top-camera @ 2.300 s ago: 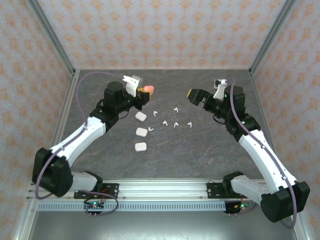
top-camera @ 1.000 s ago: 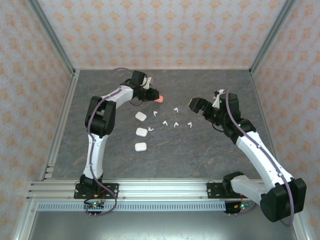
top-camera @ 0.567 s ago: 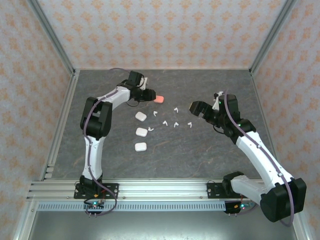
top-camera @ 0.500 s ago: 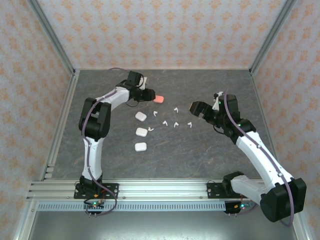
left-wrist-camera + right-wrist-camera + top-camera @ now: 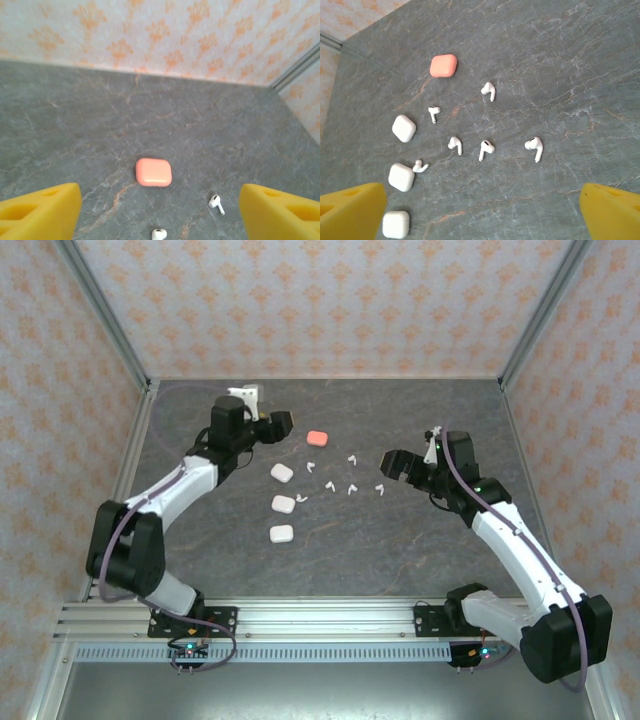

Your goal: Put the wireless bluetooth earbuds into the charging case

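Earbuds (image 5: 351,490): 6 white, all loose on the table (image 5: 400,550), none in a case. In the top view they form a scattered cluster near table centre, a little toward 12 o'clock. 5 lie apart from one another. The 6th earbud (image 5: 420,166), at the cluster's 8 o'clock edge, lies against or just beside the middle white case; cannot tell if they touch

White cases (image 5: 284,504): 3, lids shut, in a column running from 9 o'clock to 7 o'clock of the cluster, each apart from the next

Pink case (image 5: 317,438): lid shut, flat on the table at 11 o'clock of the cluster, at 1 o'clock of the top white case, touching nothing

Left gripper (image 5: 282,423): at 9 o'clock of the pink case, near it, no contact. In the left wrist view the yellow fingers (image 5: 40,212) stand wide apart with nothing between them. The pink case sits on the table ahead, in line with the gap, and 2 earbuds lie at its 5 o'clock

Right gripper (image 5: 388,460): at 3 o'clock of the cluster, near the closest earbud, apart from it. In the right wrist view the fingers (image 5: 350,210) are spread wide and empty, and all 6 earbuds and all 4 cases lie on the table beyond them

Patterned wall (image 5: 320,310) stands at 12 o'clock
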Tool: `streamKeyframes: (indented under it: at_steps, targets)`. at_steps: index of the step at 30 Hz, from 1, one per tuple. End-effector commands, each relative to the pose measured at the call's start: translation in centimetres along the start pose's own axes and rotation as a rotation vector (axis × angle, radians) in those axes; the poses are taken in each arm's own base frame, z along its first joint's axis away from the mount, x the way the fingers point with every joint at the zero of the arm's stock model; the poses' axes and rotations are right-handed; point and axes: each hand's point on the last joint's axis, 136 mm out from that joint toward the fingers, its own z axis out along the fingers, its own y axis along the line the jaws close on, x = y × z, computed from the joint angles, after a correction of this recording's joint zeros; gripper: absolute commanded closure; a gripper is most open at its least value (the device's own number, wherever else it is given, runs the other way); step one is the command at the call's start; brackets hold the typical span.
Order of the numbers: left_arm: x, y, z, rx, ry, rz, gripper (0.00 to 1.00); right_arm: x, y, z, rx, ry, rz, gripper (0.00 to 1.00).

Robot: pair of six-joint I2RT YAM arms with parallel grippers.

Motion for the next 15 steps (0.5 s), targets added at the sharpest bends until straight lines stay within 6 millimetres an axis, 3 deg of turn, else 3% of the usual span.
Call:
streamKeyframes:
  at_steps: [1,8,15]
  targets:
    - [-4.3,-0.9,-3.2,-0.003,-0.192,0.028,0.12,-0.7,0.6,-0.3,-0.010,-0.010,-0.078,0.01]
    - [-6.1,-0.7,-8.5,-0.044,-0.329,-0.006,0.00,0.9,3.2,0.8,-0.062,0.054,-0.239,0.01]
    - [-5.8,0.3,-10.9,-0.087,-0.378,-0.063,0.00,3.3,6.2,3.1,-0.086,0.147,-0.412,0.00]
